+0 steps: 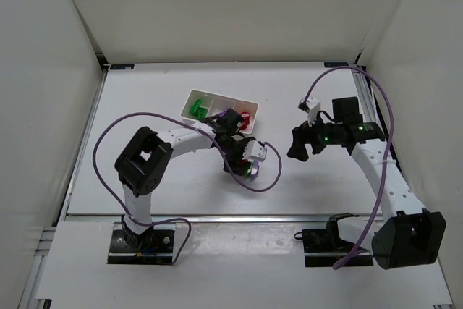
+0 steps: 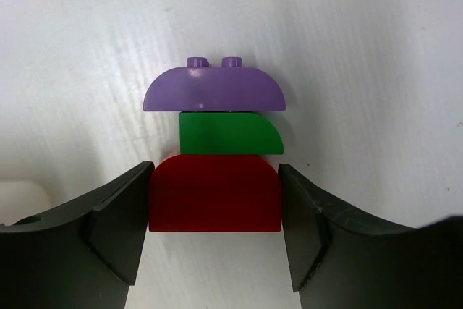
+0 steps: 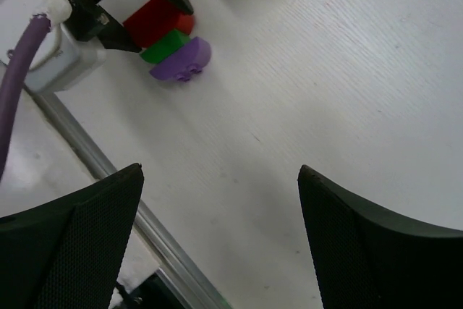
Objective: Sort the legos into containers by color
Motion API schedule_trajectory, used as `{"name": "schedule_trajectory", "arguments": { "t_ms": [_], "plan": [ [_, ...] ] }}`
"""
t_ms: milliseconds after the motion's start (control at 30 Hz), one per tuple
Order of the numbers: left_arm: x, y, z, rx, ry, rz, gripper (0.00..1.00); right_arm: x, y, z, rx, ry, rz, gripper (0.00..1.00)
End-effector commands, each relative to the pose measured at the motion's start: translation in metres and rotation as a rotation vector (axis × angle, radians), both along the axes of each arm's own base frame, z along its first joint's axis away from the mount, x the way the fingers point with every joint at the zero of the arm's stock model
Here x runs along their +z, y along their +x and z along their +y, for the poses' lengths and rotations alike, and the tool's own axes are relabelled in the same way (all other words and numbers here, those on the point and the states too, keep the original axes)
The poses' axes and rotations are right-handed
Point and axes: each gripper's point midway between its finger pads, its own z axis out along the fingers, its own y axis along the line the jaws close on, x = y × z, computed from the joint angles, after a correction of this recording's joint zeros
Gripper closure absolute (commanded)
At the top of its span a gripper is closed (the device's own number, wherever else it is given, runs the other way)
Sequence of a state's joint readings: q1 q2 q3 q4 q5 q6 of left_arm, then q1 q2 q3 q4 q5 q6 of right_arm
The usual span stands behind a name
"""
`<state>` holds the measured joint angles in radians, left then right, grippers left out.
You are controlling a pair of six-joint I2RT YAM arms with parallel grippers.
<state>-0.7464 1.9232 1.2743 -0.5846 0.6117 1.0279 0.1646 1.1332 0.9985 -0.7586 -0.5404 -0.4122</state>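
Left gripper [image 2: 215, 171]: pads sit flush on both flat flanks of the red brick [image 2: 215, 204], looks clamped. The red brick is held in one row with a green brick [image 2: 230, 134] and a purple brick [image 2: 215, 90], touching and apparently stud-locked.

Handling, my read: hard, light, glossy plastic, so no crush risk but slip risk on the curved tops. Keep the grip on the flat sides. The joints are probably stiff, so lifting red likely carries all three. They need splitting before sorting, and the purple end is free to grab.

Right gripper [image 3: 219, 171] hovers with its jaws wide apart, holding nothing, well apart from the stack with bare surface between.

Tray [image 1: 194, 94] sits beyond the left gripper: green pieces [image 1: 195, 110] in the left compartment, red [image 1: 245, 117] in the right, middle partly hidden by the arm.

Watch the purple cable [image 1: 268, 182] looping just beside the stack, and the near rail [image 3: 159, 244].
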Motion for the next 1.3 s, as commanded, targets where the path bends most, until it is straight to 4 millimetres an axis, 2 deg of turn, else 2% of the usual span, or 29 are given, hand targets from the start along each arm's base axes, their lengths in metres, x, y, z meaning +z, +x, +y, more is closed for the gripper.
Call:
{"name": "schedule_trajectory", "arguments": {
  "t_ms": [0, 133, 167, 200, 233, 267, 367, 533, 667, 767, 900, 1133, 1267],
  "plan": [
    [0.066, 0.025, -0.01, 0.17, -0.119, -0.112, 0.79, 0.018, 0.004, 0.027, -0.005, 0.18, 0.064, 0.1],
    [0.113, 0.04, -0.009, 0.319, -0.176, -0.167, 0.81, 0.033, 0.018, 0.047, -0.048, 0.312, 0.141, 0.11],
    [0.125, 0.044, -0.009, 0.348, -0.191, -0.184, 0.82, 0.032, 0.021, 0.052, -0.075, 0.334, 0.192, 0.12],
    [0.136, 0.047, -0.007, 0.374, -0.205, -0.2, 0.82, 0.041, 0.029, 0.057, -0.064, 0.35, 0.163, 0.12],
    [0.154, 0.048, -0.005, 0.397, -0.24, -0.231, 0.83, 0.042, 0.029, 0.063, -0.071, 0.369, 0.2, 0.12],
    [0.161, 0.052, -0.001, 0.44, -0.249, -0.251, 0.83, 0.041, 0.035, 0.067, -0.078, 0.379, 0.228, 0.12],
    [0.186, 0.049, 0.004, 0.466, -0.293, -0.291, 0.83, 0.059, 0.051, 0.08, -0.101, 0.465, 0.276, 0.12],
    [0.195, 0.043, 0.015, 0.487, -0.309, -0.314, 0.82, 0.079, 0.076, 0.098, -0.101, 0.571, 0.326, 0.12],
    [0.199, 0.04, 0.02, 0.493, -0.323, -0.324, 0.82, 0.094, 0.084, 0.111, -0.057, 0.616, 0.336, 0.12],
    [0.202, 0.04, 0.021, 0.504, -0.33, -0.324, 0.82, 0.098, 0.083, 0.118, -0.024, 0.626, 0.343, 0.13],
    [0.202, 0.04, 0.02, 0.497, -0.335, -0.325, 0.82, 0.102, 0.071, 0.13, 0.055, 0.639, 0.355, 0.13],
    [0.209, 0.046, 0.016, 0.487, -0.367, -0.348, 0.82, 0.089, 0.059, 0.133, 0.096, 0.623, 0.396, 0.15],
    [0.212, 0.049, 0.014, 0.479, -0.377, -0.365, 0.82, 0.084, 0.058, 0.134, 0.1, 0.621, 0.404, 0.2]
  ]
}}
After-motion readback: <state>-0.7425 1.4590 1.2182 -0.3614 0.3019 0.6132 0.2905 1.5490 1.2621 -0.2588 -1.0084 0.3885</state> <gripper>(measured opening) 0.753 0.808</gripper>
